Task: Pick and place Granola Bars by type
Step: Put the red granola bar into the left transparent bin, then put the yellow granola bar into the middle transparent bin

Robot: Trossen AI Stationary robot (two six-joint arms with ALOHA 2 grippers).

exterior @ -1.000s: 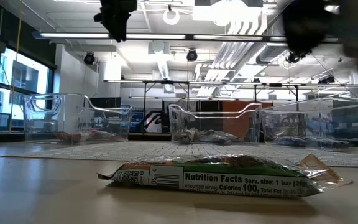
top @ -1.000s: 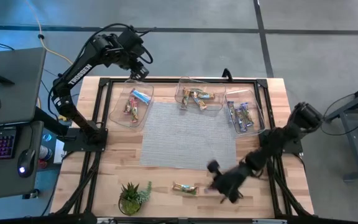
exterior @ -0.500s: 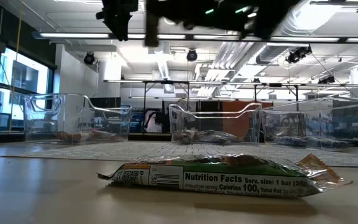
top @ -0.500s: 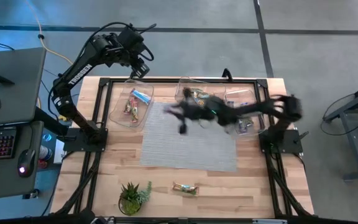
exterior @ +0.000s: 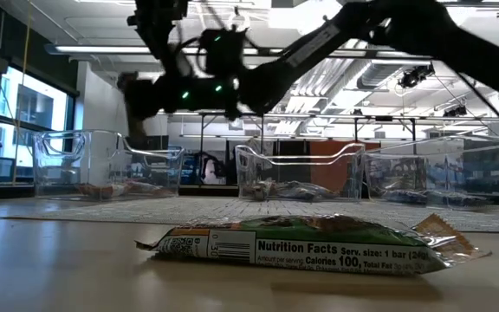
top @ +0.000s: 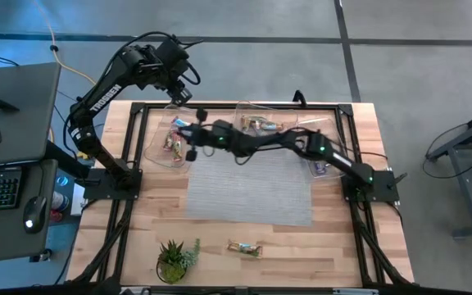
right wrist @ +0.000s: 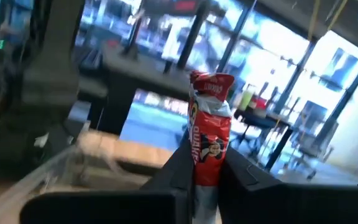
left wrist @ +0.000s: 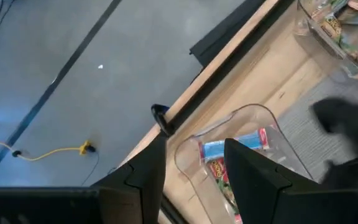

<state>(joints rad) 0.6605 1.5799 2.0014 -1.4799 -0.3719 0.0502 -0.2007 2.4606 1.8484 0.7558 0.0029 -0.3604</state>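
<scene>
My right gripper (top: 193,135) is stretched far across the table, hanging over the left tub (top: 156,146), and only my right wrist camera shows what it carries: a red bar (right wrist: 207,127) pinched between my two fingers (right wrist: 180,163), standing on end out of them with its long axis running straight out from the gripper and its crimped end farthest from me. From above, that bar is hidden under the gripper; there I see only the dark arm reaching over the grey mat (top: 248,180) toward the far left. The level camera shows the right gripper (exterior: 137,94) blurred above the left tub (exterior: 102,165), and nothing of the red wrapper. My left gripper (top: 180,88) waits raised over the table's far left edge, fingers (left wrist: 148,171) spread with nothing between them; its own camera looks down into the left tub (left wrist: 291,163) and shows a blue bar (left wrist: 236,145) and a red bar inside, lying flat. From above, the middle tub (top: 244,113) and the right tub (top: 334,152) each hold bars too. One green bar (exterior: 306,245) lies on the bare wood near the front edge, its long axis running left to right; from above it (top: 243,247) sits just right of the plant (top: 173,258), well apart from all three tubs.
</scene>
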